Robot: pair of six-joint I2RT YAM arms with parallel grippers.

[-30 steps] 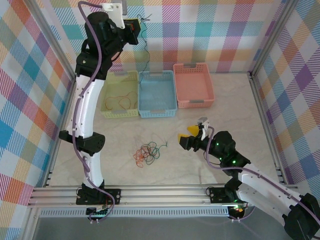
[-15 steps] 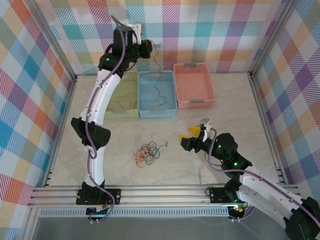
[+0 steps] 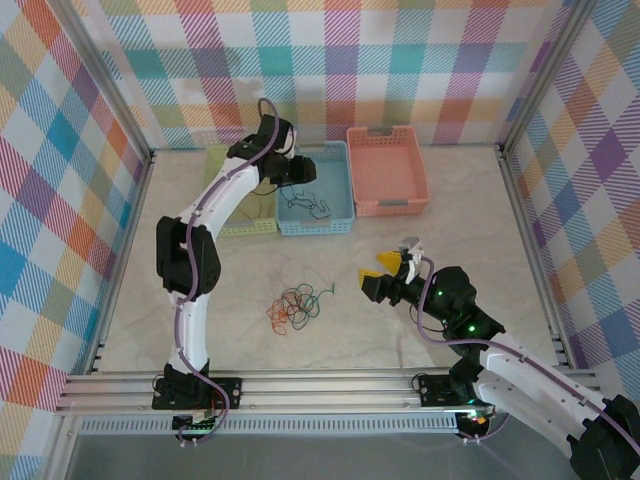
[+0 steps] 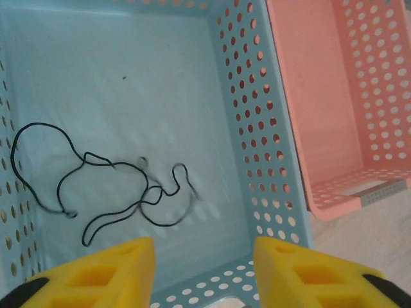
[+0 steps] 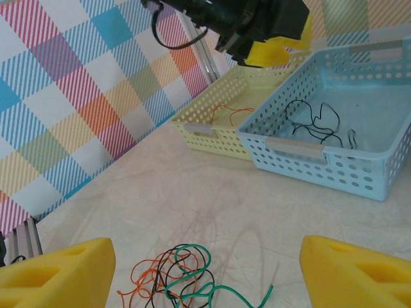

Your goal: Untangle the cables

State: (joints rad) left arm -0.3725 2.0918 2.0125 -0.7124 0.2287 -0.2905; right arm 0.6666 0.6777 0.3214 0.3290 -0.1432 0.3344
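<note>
A tangle of orange, black and green cables [image 3: 295, 305] [image 5: 180, 279] lies on the table in front of the baskets. One black cable [image 4: 122, 186] [image 5: 314, 122] lies loose on the floor of the blue basket [image 4: 250, 128] [image 3: 315, 226]. My left gripper [image 3: 300, 173] [image 4: 204, 269] hangs just above that basket's near end, open, with nothing between its yellow fingers. An orange cable [image 5: 228, 112] [image 3: 245, 200] rests in the yellow basket [image 5: 212, 138]. My right gripper [image 3: 392, 265] [image 5: 205, 276] hovers well above the table to the right of the tangle, open and empty, facing it.
A pink basket [image 3: 388, 208] [image 4: 334, 128] stands to the right of the blue one, with nothing in it that I can see. The left arm [image 3: 215, 205] stretches over the yellow basket. Checkered walls and metal frame rails [image 3: 300, 385] enclose the table.
The left arm has come down from high at the back wall to the blue basket. Its jaws have opened and the black cable that dangled from it now lies in that basket. The right arm is unchanged.
</note>
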